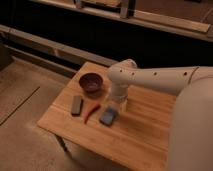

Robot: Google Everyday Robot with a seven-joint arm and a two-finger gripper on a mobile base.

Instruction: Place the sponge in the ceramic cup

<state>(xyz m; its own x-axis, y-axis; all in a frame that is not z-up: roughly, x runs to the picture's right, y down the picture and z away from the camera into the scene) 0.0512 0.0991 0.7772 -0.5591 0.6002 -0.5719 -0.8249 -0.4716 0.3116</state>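
The blue sponge (108,116) lies flat on the wooden table (145,137), near its middle. Just behind it stands the white ceramic cup (123,105), mostly covered by my arm. My white arm reaches in from the right and bends down over the cup. The gripper (116,100) hangs at the arm's end, well above the table between the sponge's far edge and the cup. The sponge rests free on the wood.
A wide dark brown bowl (91,82) sits at the table's far left. A grey rectangular block (76,105) and a thin red curved object (91,112) lie left of the sponge. The table's left and front edges drop to a concrete floor.
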